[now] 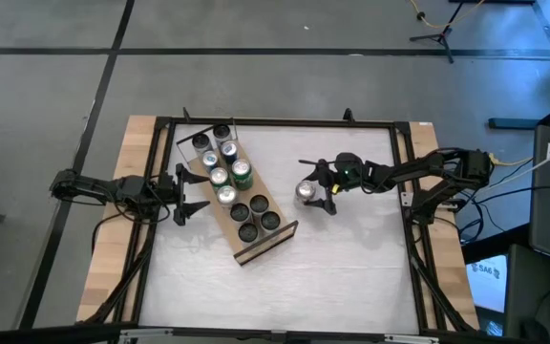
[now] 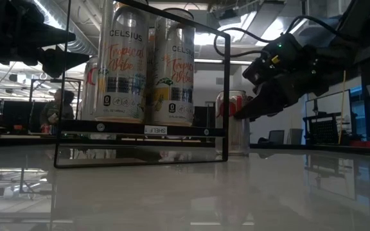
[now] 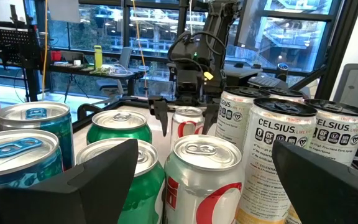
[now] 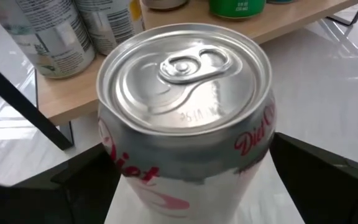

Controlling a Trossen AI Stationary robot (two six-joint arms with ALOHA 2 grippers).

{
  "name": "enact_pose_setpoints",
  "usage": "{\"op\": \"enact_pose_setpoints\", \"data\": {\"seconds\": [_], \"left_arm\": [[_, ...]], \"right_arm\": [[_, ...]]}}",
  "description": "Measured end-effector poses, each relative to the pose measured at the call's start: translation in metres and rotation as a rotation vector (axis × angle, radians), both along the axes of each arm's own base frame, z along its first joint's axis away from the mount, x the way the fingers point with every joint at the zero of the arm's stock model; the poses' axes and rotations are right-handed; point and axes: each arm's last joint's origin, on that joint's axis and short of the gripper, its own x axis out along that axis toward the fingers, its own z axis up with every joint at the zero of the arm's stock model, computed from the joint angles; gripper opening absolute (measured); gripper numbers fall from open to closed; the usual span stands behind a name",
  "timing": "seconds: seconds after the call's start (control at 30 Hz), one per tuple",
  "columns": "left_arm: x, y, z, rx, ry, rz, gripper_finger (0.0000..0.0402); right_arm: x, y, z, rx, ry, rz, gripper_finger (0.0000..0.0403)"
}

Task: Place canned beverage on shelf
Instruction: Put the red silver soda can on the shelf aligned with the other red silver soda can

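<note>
The shelf [image 1: 267, 243], a light-wood board with a dark lip, lies slantwise at centre-left and holds several cans: tall Celsius cans [image 2: 127, 64], green ones [image 3: 118, 127] and others. A silver Diet Coke can [image 4: 185, 112] stands upright on the white table right of the shelf [image 1: 306, 191]. My right gripper [image 1: 315, 189] is open, one finger on each side of that can. My left gripper [image 1: 203, 194] hangs open and level at the shelf's left side, looking over the can tops, with nothing between its fingers. My right gripper comes at the Diet Coke can from the table's right, slanting a little downward, its fingers [image 4: 73, 180] beside the can's wall below the rim. Whether they touch the wall I cannot tell. The can stands upright with its base on the table.
A black frame [image 1: 275, 122] runs round the table, with wooden planks [image 1: 113, 248] and cables along both sides. White tabletop [image 1: 342, 277] stretches between the shelf and the near edge. A black wire frame [image 2: 140, 131] stands at the shelf's end in the low view.
</note>
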Motion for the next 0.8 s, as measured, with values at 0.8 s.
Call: {"op": "enact_pose_setpoints", "data": {"seconds": [0.8], "left_arm": [[0.0, 0.0, 0.0, 0.0, 0.0, 0.0, 0.0362]], "right_arm": [[0.0059, -0.001, -0.0075, -0.022, -0.047, 0.041, 0.0392]]}}
